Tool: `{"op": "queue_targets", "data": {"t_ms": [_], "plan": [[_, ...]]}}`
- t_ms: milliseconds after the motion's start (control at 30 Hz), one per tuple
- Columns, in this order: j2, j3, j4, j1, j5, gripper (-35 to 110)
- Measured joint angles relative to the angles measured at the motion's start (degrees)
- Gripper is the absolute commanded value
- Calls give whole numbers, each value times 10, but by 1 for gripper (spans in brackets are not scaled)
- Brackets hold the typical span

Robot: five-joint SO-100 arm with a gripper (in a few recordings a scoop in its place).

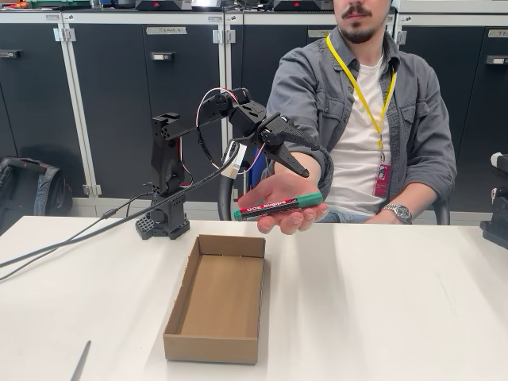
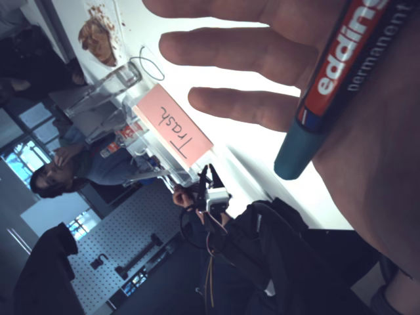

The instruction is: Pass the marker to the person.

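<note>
The thick black marker with red label band and green cap lay lengthwise across the seated person's upturned palm, directly beneath the black two-finger gripper, whose fingers were spread, holding nothing

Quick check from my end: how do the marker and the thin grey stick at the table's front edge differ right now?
The marker lies across the person's open hand, off the table; the grey stick lies on the table at the front left of the fixed view. The marker is thick, black with a red label and green ends; the stick is thin, plain grey and pointed. The gripper, jaws open, hovers just above the marker and far from the stick. The gripper holds neither.
</note>
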Motion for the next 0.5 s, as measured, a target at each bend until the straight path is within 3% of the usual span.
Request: {"op": "queue_targets", "data": {"t_ms": [500], "plan": [[0,0,11,23,-32,58]]}}
